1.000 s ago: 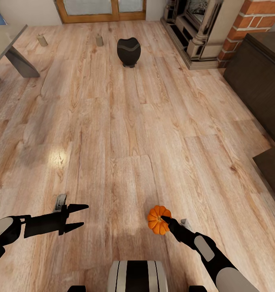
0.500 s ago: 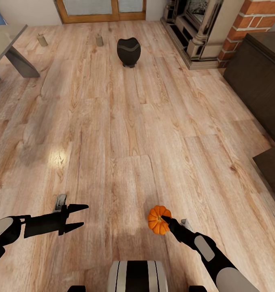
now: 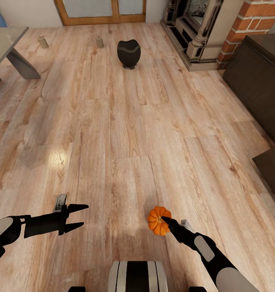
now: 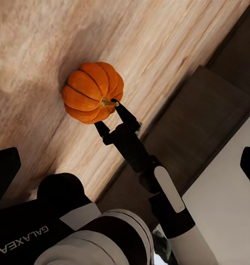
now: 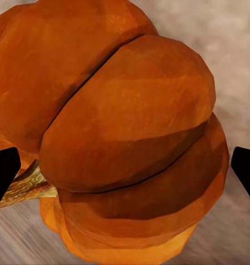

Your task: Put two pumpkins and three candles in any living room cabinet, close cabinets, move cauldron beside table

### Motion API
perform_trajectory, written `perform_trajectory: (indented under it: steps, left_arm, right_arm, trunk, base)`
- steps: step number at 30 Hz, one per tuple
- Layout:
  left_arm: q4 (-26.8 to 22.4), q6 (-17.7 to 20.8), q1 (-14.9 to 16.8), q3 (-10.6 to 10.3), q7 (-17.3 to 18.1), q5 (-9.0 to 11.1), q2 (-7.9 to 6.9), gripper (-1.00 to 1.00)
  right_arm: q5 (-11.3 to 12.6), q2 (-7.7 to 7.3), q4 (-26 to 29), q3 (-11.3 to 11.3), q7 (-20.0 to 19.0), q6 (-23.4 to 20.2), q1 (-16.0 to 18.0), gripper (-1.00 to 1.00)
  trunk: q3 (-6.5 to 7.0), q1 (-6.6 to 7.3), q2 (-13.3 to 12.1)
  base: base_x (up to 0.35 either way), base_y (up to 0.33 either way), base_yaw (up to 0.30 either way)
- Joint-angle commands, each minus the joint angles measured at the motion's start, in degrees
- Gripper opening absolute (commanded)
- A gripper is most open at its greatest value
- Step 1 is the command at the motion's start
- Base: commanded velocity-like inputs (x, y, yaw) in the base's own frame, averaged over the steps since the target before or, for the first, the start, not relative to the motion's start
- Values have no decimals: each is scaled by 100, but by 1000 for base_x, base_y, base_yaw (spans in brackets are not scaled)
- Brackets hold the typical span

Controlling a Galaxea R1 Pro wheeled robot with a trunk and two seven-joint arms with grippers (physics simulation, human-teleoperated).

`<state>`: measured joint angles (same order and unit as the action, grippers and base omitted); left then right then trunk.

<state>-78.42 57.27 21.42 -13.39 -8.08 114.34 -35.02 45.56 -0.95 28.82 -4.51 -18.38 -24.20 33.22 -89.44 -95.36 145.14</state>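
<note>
The pumpkin (image 3: 158, 219) is bright orange with darker creases between its ribs, and its short stem (image 5: 22, 185) is a streaky tan-brown. The right gripper (image 3: 166, 221) on it is black, its arm black with a pale grey panel; the left gripper (image 3: 79, 217) is black as well, on a grey-white forearm. The floor (image 3: 125, 134) is light honey wood, grained in long planks. The cauldron (image 3: 128, 52) is matte black with a greyish band, perhaps only a sheen. Two candles (image 3: 42, 41) look dull tan. The cabinet (image 3: 254, 81) is dark brown, beside red-orange brick (image 3: 256, 18) with pale mortar.
</note>
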Motion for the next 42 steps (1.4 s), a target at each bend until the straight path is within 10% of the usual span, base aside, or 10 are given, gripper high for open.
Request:
perform_trajectory:
  steps: [1, 42]
  left_arm:
    - [-2, 3, 3, -6, -54, 62, -5, 100]
    - [42, 1, 2, -58, -91, 53, 11, 100]
  right_arm:
    - [-93, 1, -8, -42, 9, -23, 0, -100]
    - [-86, -1, -19, -50, 50, -48, 0, -100]
  trunk:
    - [-4, 0, 1]
    - [905, 106, -54]
  base:
    - [0, 0, 0]
    - [0, 0, 0]
